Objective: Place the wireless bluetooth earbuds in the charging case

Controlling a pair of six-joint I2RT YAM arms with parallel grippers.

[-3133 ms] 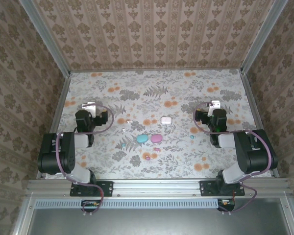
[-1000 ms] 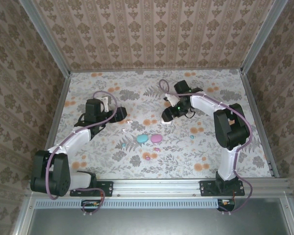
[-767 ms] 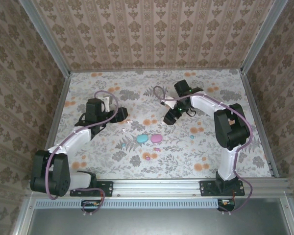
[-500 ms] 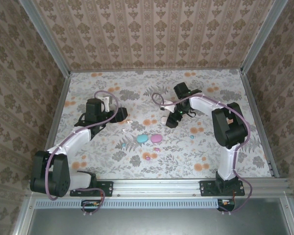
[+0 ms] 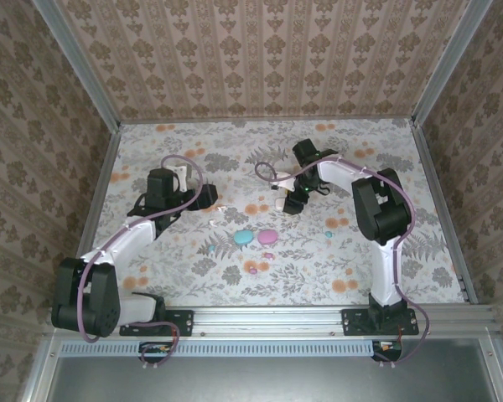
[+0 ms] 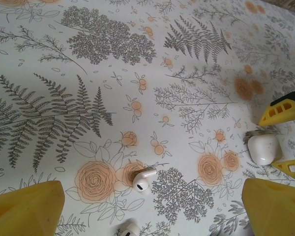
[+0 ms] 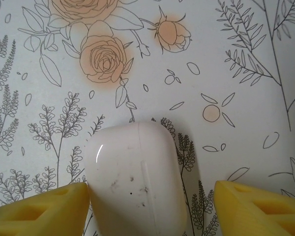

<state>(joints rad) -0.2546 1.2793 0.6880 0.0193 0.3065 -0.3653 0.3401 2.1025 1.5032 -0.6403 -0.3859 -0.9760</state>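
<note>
Earbuds (image 6: 141, 178): hovering over them with left gripper (image 6: 150, 206) spread wide. Straddling charging case (image 7: 137, 177) with right gripper (image 7: 151, 196), jaws apart, nothing clamped; centring it before squeezing evenly.

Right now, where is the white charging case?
Right wrist view, bottom centre: white charging case on the table, between the fingers of the right gripper.

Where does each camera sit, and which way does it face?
Top external: above and behind the bases, looking down on the floral table; left arm and right arm show.
Left wrist: tilted over the table, facing two white earbuds; left fingers at the bottom corners.
Right wrist: close above the white case, looking down; right fingers flank it.
Shared: both wrist views show the white case.
</note>
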